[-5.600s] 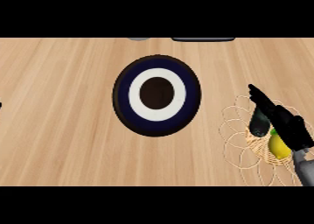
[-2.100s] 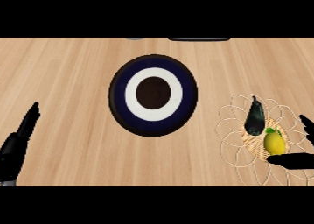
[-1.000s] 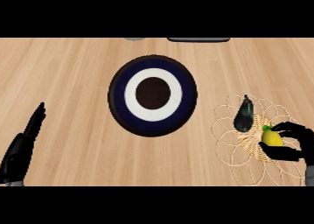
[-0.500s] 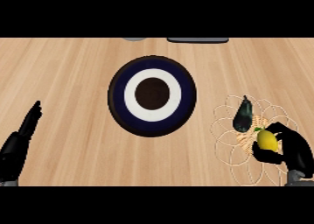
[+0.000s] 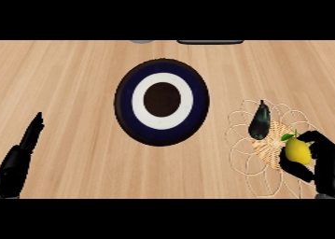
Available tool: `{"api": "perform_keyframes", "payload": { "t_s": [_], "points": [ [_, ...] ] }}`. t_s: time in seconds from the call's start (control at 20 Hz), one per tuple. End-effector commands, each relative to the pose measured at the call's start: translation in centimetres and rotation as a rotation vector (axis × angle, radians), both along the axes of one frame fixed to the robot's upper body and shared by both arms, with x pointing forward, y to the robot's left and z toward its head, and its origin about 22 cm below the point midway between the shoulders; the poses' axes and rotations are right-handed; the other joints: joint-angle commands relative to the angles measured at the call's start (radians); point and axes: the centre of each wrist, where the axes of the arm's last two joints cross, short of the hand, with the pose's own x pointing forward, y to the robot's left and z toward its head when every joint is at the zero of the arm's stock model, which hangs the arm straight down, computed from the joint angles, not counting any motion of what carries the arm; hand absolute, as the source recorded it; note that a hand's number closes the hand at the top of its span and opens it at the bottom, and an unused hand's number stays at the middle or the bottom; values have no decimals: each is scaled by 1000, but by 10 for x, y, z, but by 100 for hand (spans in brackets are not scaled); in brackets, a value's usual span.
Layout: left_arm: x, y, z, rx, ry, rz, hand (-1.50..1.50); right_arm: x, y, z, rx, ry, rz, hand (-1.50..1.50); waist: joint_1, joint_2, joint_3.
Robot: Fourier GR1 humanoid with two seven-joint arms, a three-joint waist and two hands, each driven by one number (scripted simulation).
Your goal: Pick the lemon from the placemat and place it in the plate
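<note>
1 pale wooden counter [image 5: 73, 70], right hand [image 5: 324, 161] curled round lemon [image 5: 298, 150] over wicker placemat [image 5: 265, 148], left hand [image 5: 15, 168] straight-fingered, empty

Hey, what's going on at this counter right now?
The robot's right hand has its fingers curled round the lemon over the woven placemat at the right. A dark, elongated item lies on the placemat beside it. The blue and white plate sits mid-counter, and the lemon is not yet in it. The left hand rests open at the lower left.
</note>
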Motion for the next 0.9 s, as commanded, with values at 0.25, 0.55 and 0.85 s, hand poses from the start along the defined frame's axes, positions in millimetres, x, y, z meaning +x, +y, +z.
{"api": "perform_keyframes", "payload": {
  "t_s": [0.25, 0.55, 0.85],
  "points": [
    [-13, 4, 2, -15, 11, -8, 0, -28, 62, 85, -6, -341, 237, 150, 0, -3, 1],
    [6, -2, -3, 3, -6, -14, 0, -16, 117, 128, 32, -357, 356, 150, 12, 4, 1],
    [12, 1, 3, -8, 5, -30, 0, 25, 177, 151, 75, -365, 415, 150, 17, 5, 2]
  ]
}}
